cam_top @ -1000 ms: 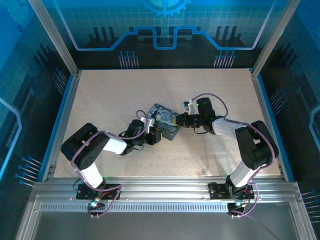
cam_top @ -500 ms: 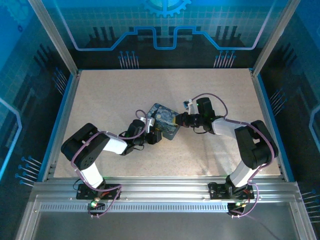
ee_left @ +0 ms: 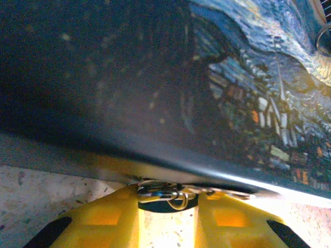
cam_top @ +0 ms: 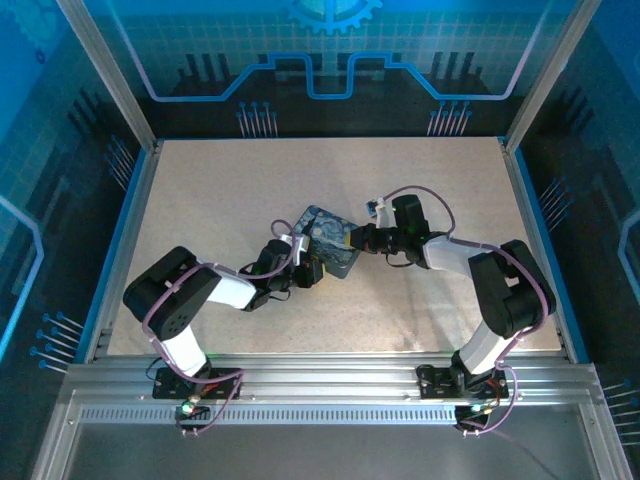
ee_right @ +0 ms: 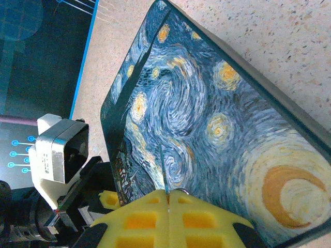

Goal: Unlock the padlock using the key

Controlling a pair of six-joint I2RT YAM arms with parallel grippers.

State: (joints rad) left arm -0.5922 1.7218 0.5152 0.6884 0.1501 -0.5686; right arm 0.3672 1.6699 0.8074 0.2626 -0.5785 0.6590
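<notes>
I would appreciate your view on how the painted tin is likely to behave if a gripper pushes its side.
The tin looks rigid, with straight edges, so it should move as one piece. It seems to be held up at a tilt above the table, so tipping seems likelier than sliding. Its glossy lid may be slippery for the right gripper.

Left wrist cam: tin (ee_left: 155,77) blurred, cut off on 3 sides; metal ring (ee_left: 178,199) at left gripper (ee_left: 168,211) half-hidden under rim.
</notes>
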